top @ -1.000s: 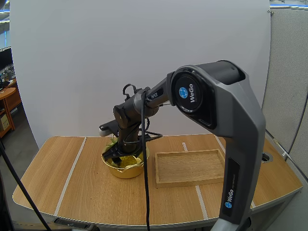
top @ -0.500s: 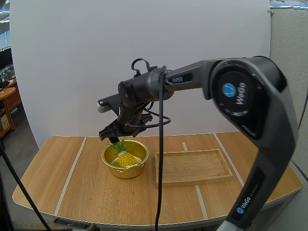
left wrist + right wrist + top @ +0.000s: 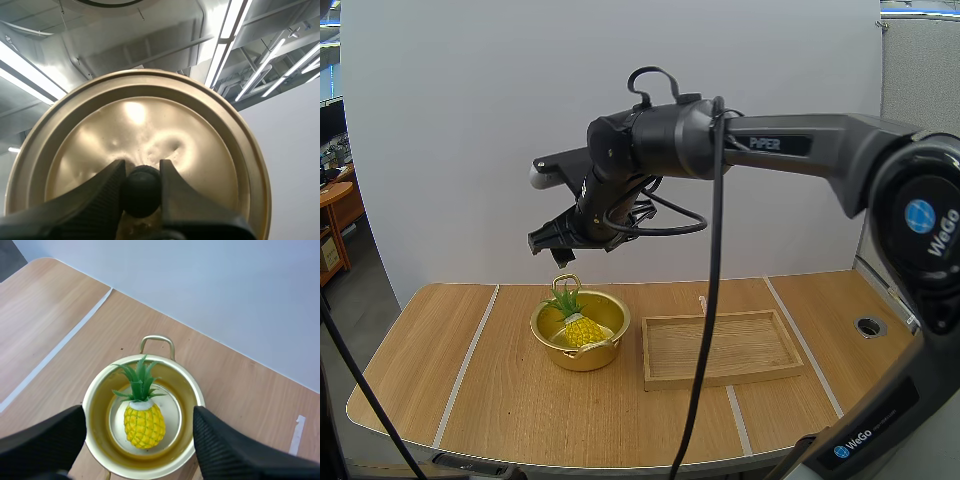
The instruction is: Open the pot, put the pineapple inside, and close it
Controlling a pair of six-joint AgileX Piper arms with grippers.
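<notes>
Light wooden desk (image 3: 490, 400), plain white wall behind, nothing fancy. A small shiny gold metal pot (image 3: 582, 362) is parked toward the back edge of the desk, a bit left of the middle. A shallow rectangular wooden tray (image 3: 718, 345) is set just beside it on the right-edge side. The little yellow toy pineapple (image 3: 144, 425) with green leaves is already lying inside the pot, crown pointed at the back-edge handle.

The right gripper (image 3: 552, 245) is hung above the pot with its fingers spread wide and nothing between them. The left gripper (image 3: 141, 187) is pinched on the round black knob (image 3: 141, 195) of the round gold lid (image 3: 140, 125), which is held aloft.

Handling-wise, the lid is judged thin, stiff, light and pretty slick, so the knob is really the only sane place to hold it, and that's covered. It probably needs to be brought down level or it'll sit crooked on the rim. The leaves look low enough to be cleared, but that's a guess.

For room, the space over the pot is blocked by the right gripper, so it should be pulled off toward the tray side. The desk toward the left edge is bare, so an approach from there looks easy.
</notes>
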